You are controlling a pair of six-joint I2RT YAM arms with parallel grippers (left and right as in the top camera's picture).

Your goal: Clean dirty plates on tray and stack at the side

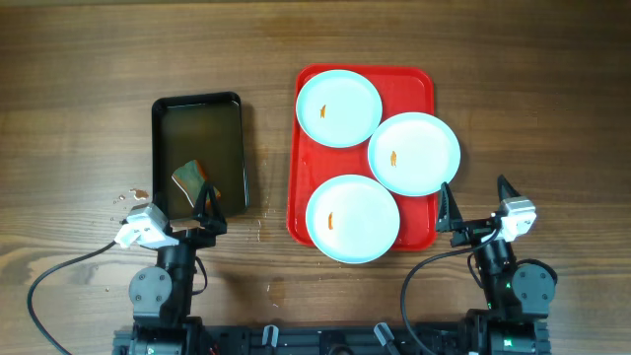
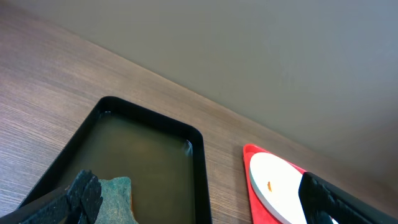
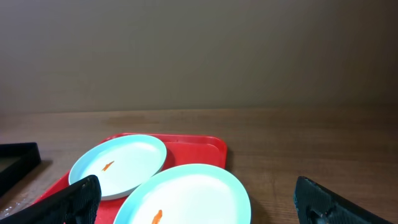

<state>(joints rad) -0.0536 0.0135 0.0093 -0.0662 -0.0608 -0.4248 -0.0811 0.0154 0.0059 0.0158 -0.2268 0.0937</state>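
The red tray (image 1: 308, 197) lies right of centre and holds three pale plates, each with an orange smear: a far plate (image 1: 338, 108), a right plate (image 1: 414, 153) overhanging the tray's right rim, and a near plate (image 1: 352, 219) overhanging its front rim. My left gripper (image 1: 208, 202) is open over the near end of the black tray, beside a green sponge (image 1: 190, 179). My right gripper (image 1: 476, 195) is open and empty, just right of the red tray. The right wrist view shows two plates (image 3: 121, 163) (image 3: 193, 190) on the tray (image 3: 199, 146).
A black tray (image 1: 160, 148) holding murky liquid sits left of the red tray; it also shows in the left wrist view (image 2: 199, 162), with the sponge (image 2: 115, 196) at its near end. Water drops (image 1: 128, 197) lie on the wood by its front left corner.
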